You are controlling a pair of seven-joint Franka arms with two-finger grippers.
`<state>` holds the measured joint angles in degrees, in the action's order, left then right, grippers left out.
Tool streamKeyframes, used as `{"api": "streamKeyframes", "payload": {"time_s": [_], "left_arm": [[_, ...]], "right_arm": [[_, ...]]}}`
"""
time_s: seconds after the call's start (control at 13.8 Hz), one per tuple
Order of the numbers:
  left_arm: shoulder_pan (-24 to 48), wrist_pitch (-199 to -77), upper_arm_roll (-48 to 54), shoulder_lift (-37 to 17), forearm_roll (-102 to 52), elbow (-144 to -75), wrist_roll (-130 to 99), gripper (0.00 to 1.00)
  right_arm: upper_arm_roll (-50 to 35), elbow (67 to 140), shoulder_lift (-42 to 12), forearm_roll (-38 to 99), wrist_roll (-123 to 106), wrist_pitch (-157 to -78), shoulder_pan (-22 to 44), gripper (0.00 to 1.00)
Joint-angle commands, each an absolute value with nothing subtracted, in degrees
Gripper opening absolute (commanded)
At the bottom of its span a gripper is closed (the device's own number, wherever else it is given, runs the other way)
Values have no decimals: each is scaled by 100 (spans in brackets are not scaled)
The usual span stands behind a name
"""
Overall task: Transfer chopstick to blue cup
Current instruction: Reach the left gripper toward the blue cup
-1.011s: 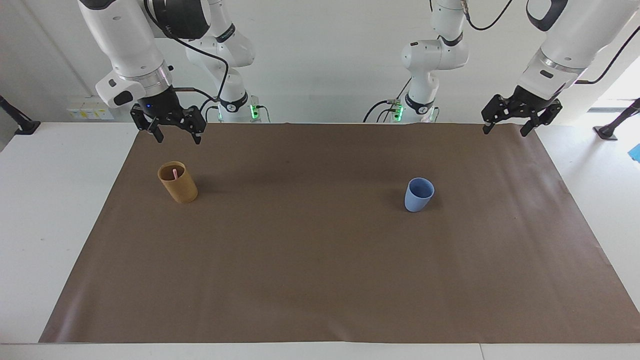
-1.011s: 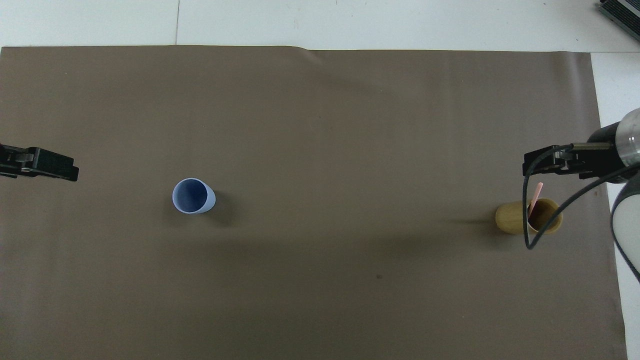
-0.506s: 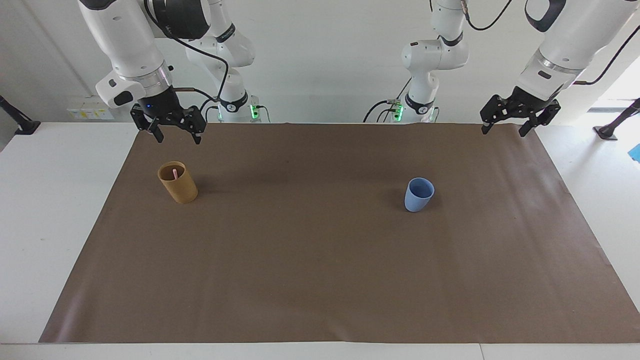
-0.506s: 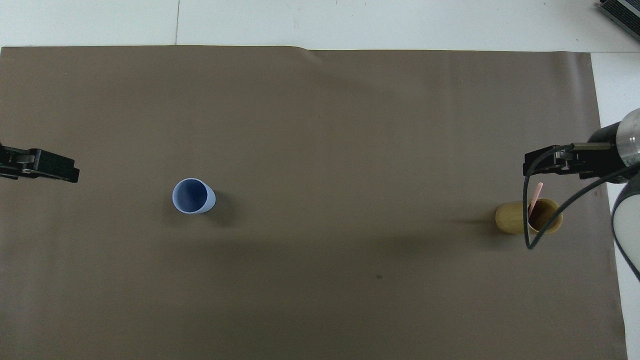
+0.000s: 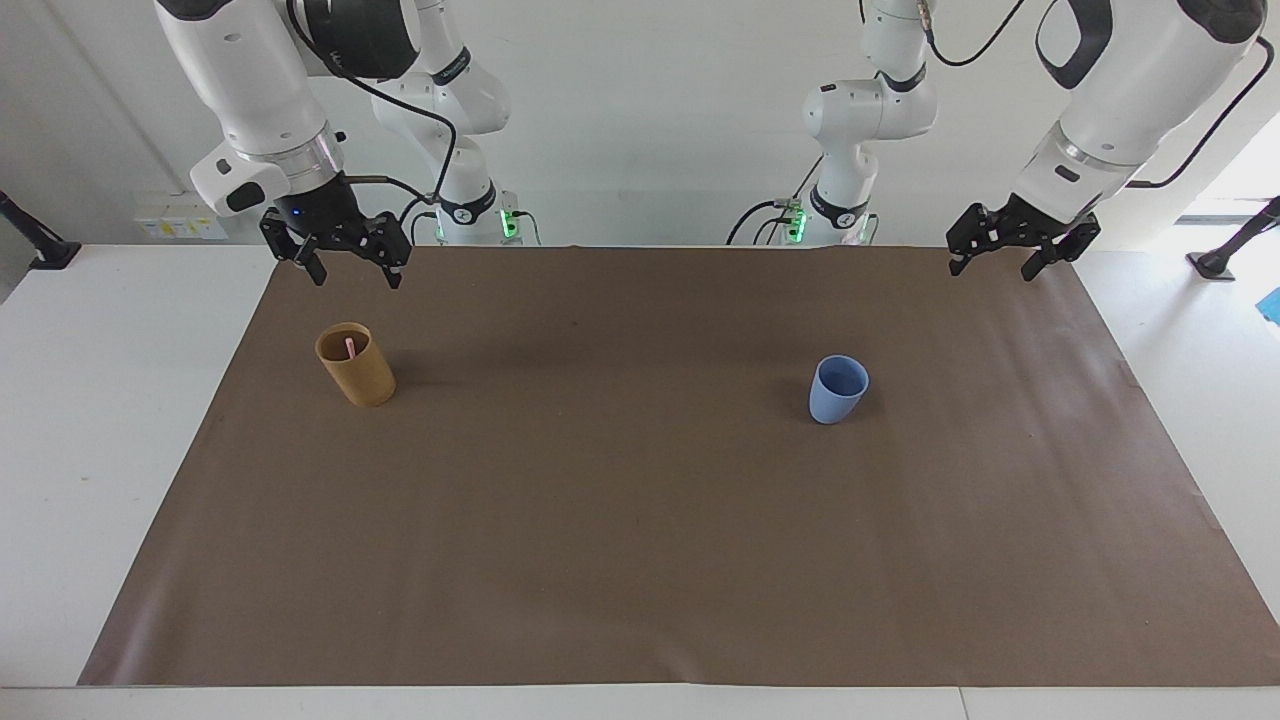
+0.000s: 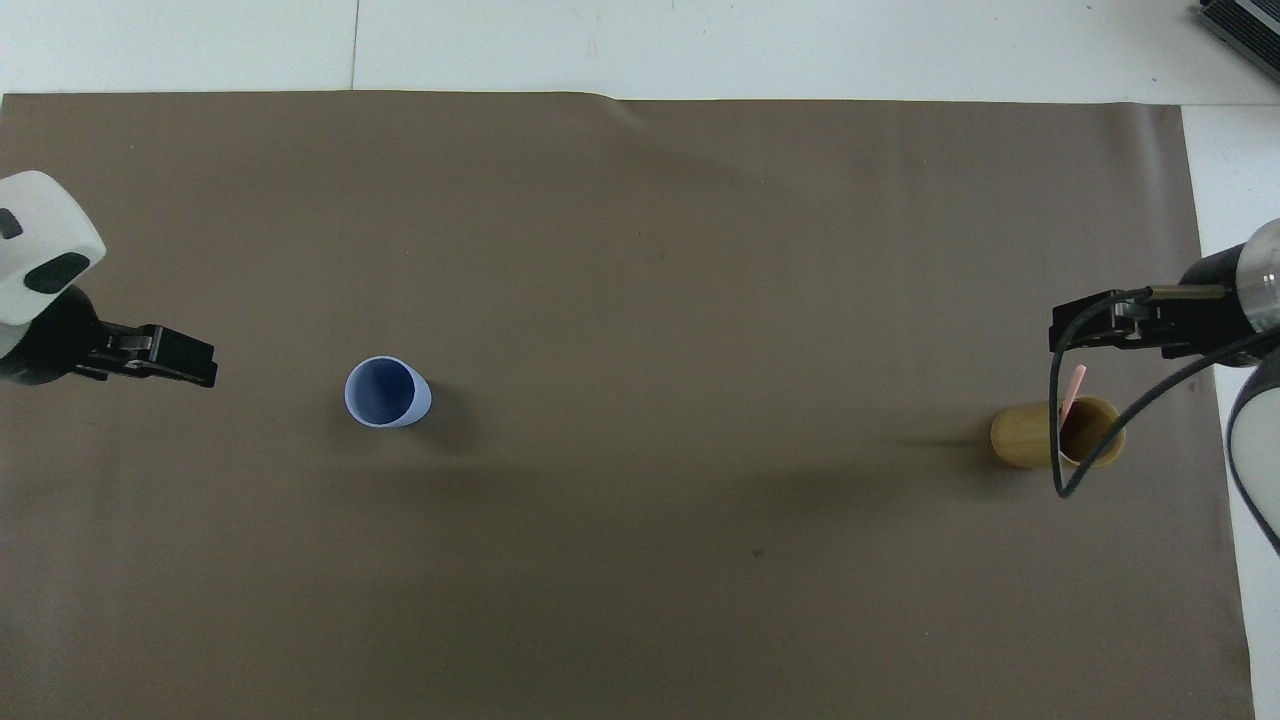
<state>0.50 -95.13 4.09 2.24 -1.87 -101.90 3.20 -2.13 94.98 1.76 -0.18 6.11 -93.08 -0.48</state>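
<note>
Both grippers hang in the air over opposite ends of the brown paper sheet [image 5: 640, 560] that covers the white bench [image 5: 100, 420]. My right gripper [image 5: 352, 266], a black two-finger unit, hangs over the sheet close to the tall tan-brown cylindrical cup [image 5: 356, 364], its fingers [image 5: 318, 268] apart and empty. My left gripper [image 5: 992, 258], also black, hangs over the middle of the sheet's side at the left arm's end, fingers apart, holding nothing. The thin light-pink chopstick [image 6: 1071, 394] stands tilted inside the tan-brown cup, its tip above the rim. The small light-blue tapered cup [image 5: 838, 389] stands upright, well apart, toward the left arm's end. No label or writing can be read on either cup.
</note>
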Motion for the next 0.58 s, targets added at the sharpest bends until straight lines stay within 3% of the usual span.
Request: {"api": "streamKeyframes", "payload": {"time_s": [0.0,0.22,0.51], "left_arm": [[219,-10544,396,572,-202,-11388,71,100],[333,-11511,404,501,-359,-11856,-376,100],[386,-11899,404,28,-571,-11883,-693,100]], "right_arm": [[-229,9677,334,88,422,-9334,-141,100],[-220,9677,334,88,422,-9334,-141,100],[-220,9685,334,88,422,-9334,-149,100]]}}
